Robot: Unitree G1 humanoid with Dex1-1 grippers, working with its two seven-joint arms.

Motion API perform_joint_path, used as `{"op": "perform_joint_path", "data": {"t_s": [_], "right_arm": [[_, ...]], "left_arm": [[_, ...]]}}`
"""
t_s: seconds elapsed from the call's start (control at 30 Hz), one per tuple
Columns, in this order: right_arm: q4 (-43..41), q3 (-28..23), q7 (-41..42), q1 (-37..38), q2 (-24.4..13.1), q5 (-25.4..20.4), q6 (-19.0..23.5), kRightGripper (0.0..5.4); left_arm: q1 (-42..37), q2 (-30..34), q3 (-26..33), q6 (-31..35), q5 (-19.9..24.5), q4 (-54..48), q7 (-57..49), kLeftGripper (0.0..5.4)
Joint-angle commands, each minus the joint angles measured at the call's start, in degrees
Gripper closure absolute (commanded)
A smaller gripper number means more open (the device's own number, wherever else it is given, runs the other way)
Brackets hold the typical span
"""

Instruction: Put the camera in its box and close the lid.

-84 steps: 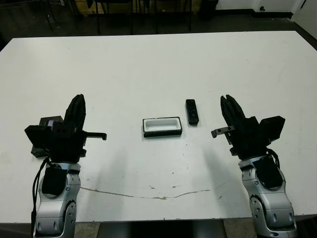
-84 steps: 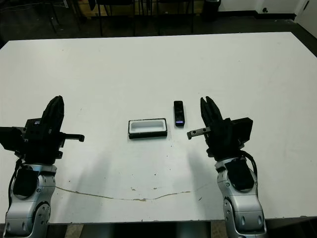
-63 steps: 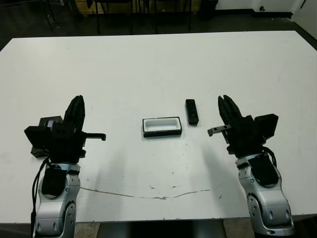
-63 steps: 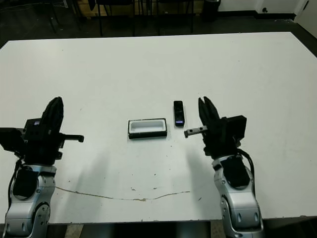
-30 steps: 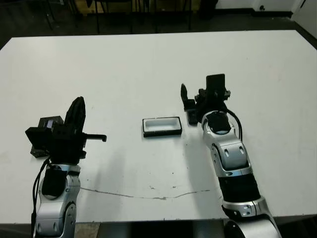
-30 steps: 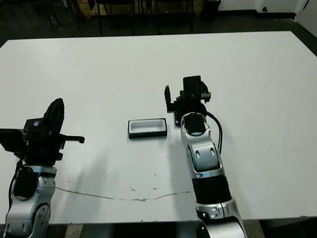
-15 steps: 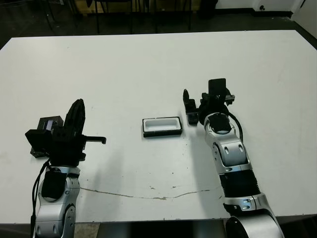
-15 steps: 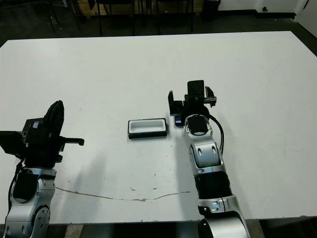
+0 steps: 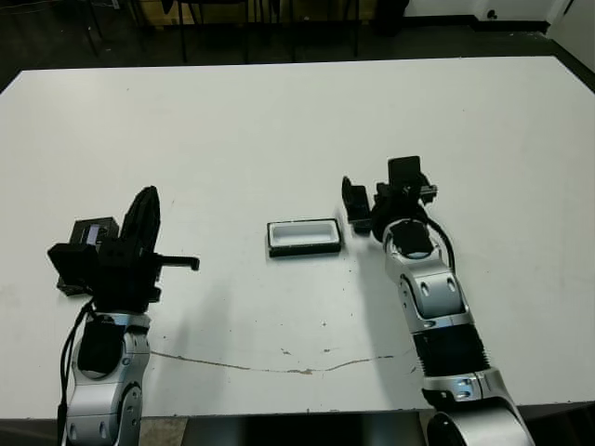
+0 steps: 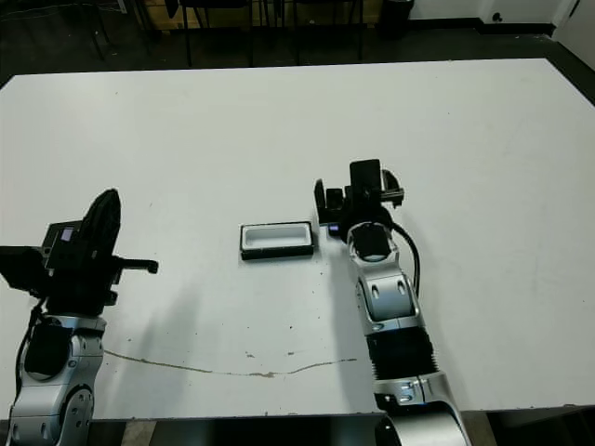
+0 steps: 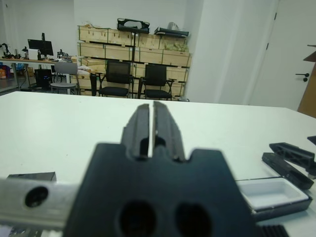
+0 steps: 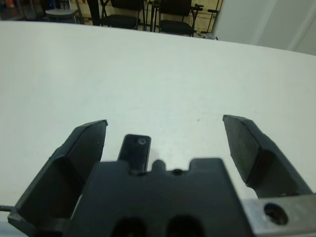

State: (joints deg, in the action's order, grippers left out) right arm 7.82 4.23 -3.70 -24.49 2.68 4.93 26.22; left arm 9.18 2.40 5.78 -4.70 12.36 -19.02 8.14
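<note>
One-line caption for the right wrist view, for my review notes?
Right pincer open above the white table, the black camera lying between its fingers.

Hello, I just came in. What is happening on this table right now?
A two-armed robot is working at a white table. Its right hand is open and lowered over the small black camera, which lies on the table between its fingers, not yet gripped. The box sits open and empty just beside it. The left hand is shut, holds nothing and hangs above the near left part of the table. A dark object by the left arm may be the lid, but it is mostly hidden.
</note>
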Motion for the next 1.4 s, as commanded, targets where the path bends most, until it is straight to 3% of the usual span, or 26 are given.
{"op": "perform_joint_path", "data": {"t_s": [0.03,0.27,1.0,1.2,1.4], "right_arm": [[-0.1,0.4,-0.6,1.0,-0.3,1.0,2.2,0.01],[-0.4,1.4,-0.6,2.2,-0.6,2.3,2.2,0.01],[-2.2,0.3,0.2,7.0,1.8,-0.1,3.3,0.01],[-2.3,2.7,0.0,8.1,0.6,2.2,3.5,0.01],[-2.0,2.5,-1.4,9.0,2.0,2.2,2.8,0.01]], "left_arm": [[0.8,0.3,0.2,1.1,0.1,0.4,-0.1,5.40],[1.0,0.4,0.1,0.5,-0.3,0.5,0.0,5.40],[0.9,0.5,0.3,0.1,-0.1,0.9,0.4,5.40],[0.9,0.5,0.1,0.7,-0.4,0.6,0.1,5.40],[0.9,0.5,0.2,0.4,-0.7,0.7,0.1,5.40]]}}
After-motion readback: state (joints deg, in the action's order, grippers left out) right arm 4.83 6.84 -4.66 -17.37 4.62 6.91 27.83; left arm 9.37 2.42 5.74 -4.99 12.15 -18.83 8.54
